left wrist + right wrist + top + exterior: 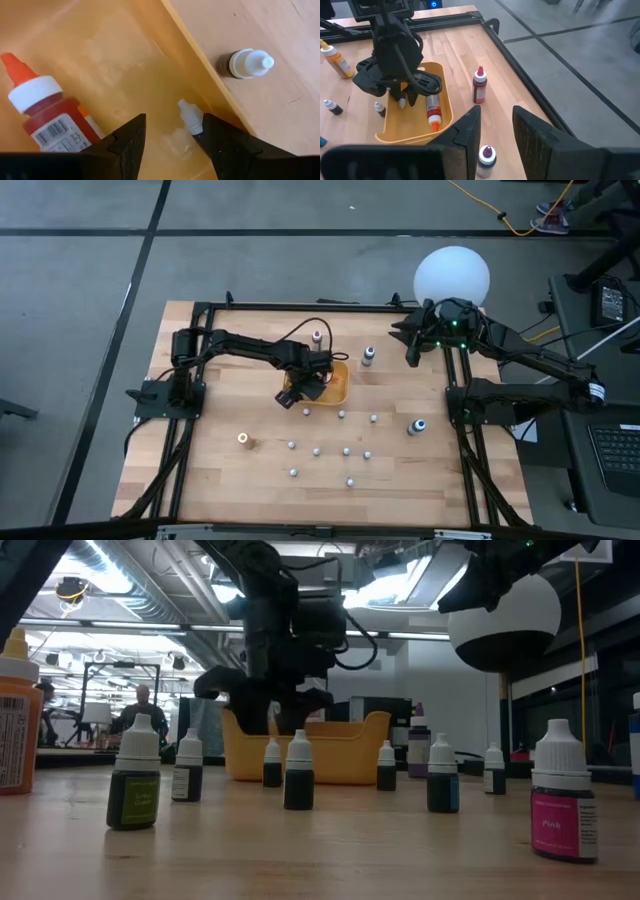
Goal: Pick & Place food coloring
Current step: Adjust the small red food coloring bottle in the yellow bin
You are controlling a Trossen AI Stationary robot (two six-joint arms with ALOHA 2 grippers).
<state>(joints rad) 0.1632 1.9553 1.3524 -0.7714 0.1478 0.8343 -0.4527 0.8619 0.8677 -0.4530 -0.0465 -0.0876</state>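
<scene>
One small white-capped dropper bottle lies by the right finger of the left gripper inside the orange tray; contact appears absent, though the view is tight. Beside it in the tray lies a red bottle. Right gripper waits open, well clear of the tray.

I count one orange tray, nine small white-capped dropper bottles and four larger bottles on the counter.

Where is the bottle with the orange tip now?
It lies inside the yellow tray near the table's middle, the bottle with the orange tip just beside the left gripper hovering over the tray.
</scene>
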